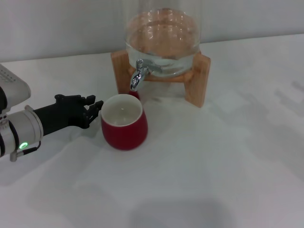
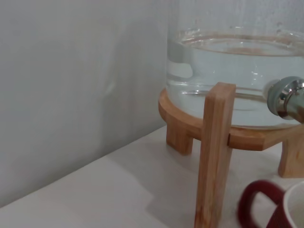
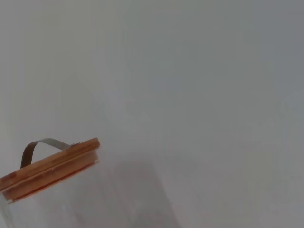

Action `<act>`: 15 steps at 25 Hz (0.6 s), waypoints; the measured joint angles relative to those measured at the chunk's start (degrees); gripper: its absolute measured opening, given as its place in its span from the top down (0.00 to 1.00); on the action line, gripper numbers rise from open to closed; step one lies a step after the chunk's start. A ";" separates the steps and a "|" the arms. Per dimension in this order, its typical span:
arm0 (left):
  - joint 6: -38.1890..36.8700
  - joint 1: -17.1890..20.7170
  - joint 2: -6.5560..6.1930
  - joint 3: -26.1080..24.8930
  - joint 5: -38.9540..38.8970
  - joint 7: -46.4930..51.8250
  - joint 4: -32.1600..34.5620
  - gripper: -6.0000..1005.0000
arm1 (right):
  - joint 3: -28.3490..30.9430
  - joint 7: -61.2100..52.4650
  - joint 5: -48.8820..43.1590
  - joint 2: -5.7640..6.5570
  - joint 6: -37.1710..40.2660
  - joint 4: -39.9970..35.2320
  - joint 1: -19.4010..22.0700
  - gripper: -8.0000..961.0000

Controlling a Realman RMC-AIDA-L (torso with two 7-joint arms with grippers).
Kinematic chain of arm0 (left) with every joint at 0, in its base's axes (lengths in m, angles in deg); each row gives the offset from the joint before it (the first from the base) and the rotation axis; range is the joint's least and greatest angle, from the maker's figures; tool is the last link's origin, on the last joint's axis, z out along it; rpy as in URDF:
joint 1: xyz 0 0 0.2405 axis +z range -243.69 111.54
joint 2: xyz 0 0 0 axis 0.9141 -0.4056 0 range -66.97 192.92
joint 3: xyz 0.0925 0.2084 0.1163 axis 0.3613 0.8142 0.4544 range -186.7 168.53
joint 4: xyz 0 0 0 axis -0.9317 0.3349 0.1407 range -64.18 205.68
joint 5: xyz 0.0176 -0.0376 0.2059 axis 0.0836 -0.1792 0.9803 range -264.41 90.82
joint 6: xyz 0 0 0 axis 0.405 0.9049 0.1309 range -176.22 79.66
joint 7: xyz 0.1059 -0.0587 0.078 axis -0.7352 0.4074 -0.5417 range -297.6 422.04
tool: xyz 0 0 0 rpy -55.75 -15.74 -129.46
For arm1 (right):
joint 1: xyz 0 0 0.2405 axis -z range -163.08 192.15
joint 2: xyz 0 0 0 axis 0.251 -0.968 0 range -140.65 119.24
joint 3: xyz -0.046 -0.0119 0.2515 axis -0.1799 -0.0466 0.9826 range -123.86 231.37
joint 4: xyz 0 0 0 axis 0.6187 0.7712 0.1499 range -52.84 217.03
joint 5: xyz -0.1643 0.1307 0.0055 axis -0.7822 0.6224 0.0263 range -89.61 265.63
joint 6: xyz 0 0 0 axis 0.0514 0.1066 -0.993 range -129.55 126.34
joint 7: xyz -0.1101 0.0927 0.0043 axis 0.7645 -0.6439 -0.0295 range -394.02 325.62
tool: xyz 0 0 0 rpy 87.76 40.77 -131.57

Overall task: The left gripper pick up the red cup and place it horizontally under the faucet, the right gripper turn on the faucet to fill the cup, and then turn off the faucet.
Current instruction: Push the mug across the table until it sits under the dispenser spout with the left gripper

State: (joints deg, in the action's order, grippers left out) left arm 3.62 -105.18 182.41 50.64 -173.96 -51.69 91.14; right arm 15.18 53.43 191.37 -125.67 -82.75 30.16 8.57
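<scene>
The red cup [image 1: 124,124] stands upright on the white table, just in front of and below the faucet [image 1: 137,76]. Its white inside faces up and its handle points back toward the wooden stand. My left gripper [image 1: 95,107] is nearly closed just to the cup's left, its tips close to the rim and holding nothing. In the left wrist view the cup's handle [image 2: 254,205] and the faucet [image 2: 285,97] show at one edge. My right gripper is out of view; its wrist view shows only the jar's lid.
The glass jar [image 1: 164,40], partly filled with water, rests on a wooden stand [image 1: 198,78] at the back of the table, against a grey wall. Its wooden lid [image 3: 50,166] has a metal strap handle. My white left arm is at the far left.
</scene>
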 joint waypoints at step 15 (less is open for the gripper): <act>1.39 9.22 0.20 4.62 -0.52 5.95 10.09 0.70 | 0.73 -0.01 0.06 0.00 -0.63 0.01 -0.10 0.19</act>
State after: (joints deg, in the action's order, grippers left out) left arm 5.01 -95.96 182.61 55.26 -174.48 -45.74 101.23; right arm 15.90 53.42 191.42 -125.67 -83.38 30.17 8.46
